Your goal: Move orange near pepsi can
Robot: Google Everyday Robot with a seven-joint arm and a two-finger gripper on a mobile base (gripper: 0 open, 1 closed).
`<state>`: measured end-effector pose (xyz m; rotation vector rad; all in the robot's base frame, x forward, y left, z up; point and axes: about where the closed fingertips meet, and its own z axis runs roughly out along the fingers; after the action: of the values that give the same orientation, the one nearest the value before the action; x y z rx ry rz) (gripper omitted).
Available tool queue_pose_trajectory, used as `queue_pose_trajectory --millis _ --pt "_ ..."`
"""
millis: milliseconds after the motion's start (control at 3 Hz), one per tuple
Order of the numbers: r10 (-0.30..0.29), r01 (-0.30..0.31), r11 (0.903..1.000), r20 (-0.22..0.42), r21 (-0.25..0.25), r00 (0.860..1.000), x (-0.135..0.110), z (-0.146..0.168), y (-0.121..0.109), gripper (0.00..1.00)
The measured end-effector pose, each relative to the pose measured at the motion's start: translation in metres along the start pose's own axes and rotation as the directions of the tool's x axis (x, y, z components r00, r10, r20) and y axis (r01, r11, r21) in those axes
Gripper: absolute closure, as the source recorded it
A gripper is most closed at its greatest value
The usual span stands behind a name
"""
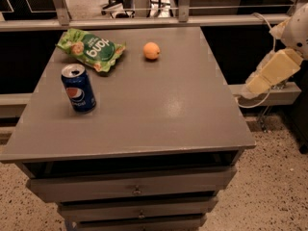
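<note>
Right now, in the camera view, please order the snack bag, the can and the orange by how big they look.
1. The snack bag: largest.
2. The can: it stands nearer the camera, which helps it a little.
3. The orange: clearly smallest.
The gripper hangs right of the table, apart from all three.

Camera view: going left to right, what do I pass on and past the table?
Left to right: pepsi can → orange → robot arm, right of the table; the gripper is in view. The snack bag spans the can's position, so it is omitted.
</note>
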<state>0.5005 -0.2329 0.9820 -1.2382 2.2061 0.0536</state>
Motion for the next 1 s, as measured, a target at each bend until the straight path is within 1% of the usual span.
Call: queue_pose_trajectory --millis 333,667,1000 --pt "0.068 -0.076 0.9960 0.159 0.046 0.985 -0.008 0.018 -0.026 0.00" --pt "0.074 -0.095 0.9934 0.273 0.064 0.959 -0.026 0.038 -0.047 0.00" --pt "0.068 -0.091 0.9943 0.337 0.054 0.939 -0.042 0.069 -0.062 0.00"
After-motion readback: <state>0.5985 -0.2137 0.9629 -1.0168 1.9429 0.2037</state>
